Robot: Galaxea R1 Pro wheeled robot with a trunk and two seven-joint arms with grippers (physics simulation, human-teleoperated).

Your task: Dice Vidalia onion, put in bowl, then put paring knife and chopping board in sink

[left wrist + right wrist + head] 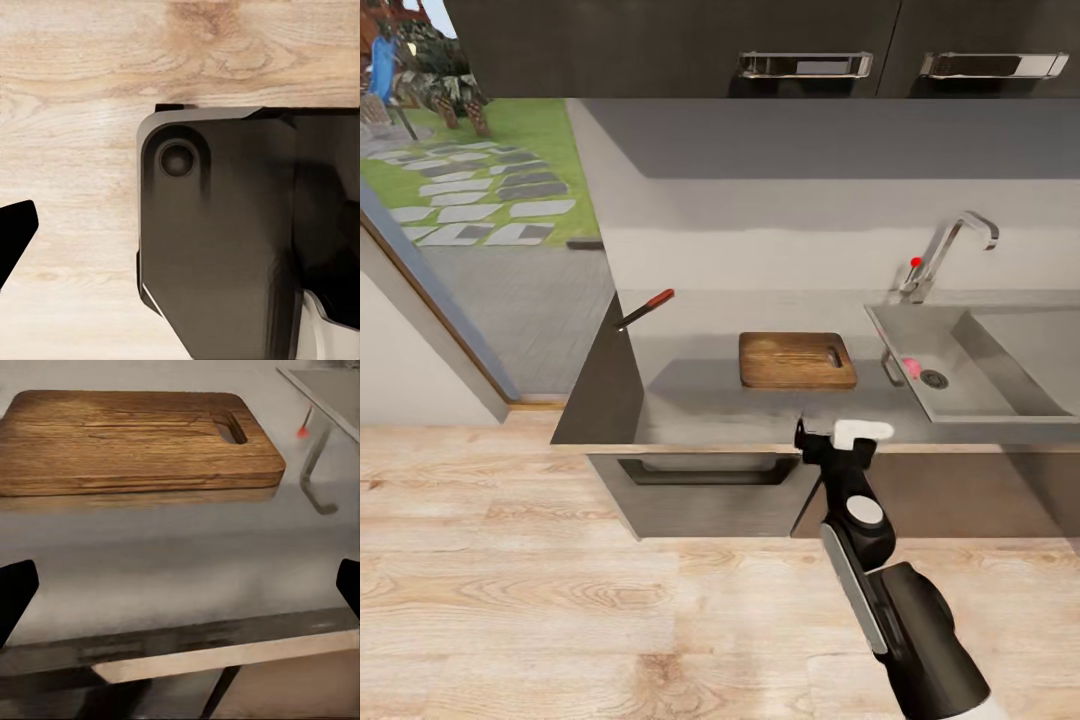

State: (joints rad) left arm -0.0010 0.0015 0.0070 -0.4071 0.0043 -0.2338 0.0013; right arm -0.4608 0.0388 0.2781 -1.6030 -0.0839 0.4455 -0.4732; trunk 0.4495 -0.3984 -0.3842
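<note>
The grey kitchen countertop (710,400) carries the chopping board (797,360) at its centre, the paring knife (645,309) near its left edge, and the sink (1000,400) at the right, where a small pink object, possibly the onion, lies beside the drain. The right gripper (838,436) hovers at the counter's front edge with jaws spread and empty; the left gripper's state cannot be determined. No task step appears complete: retrieval, dicing, transfer and clean-up all remain.

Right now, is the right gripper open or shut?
Open. In the right wrist view its fingertips sit at opposite edges of the picture, nothing between them, short of the chopping board.
</note>
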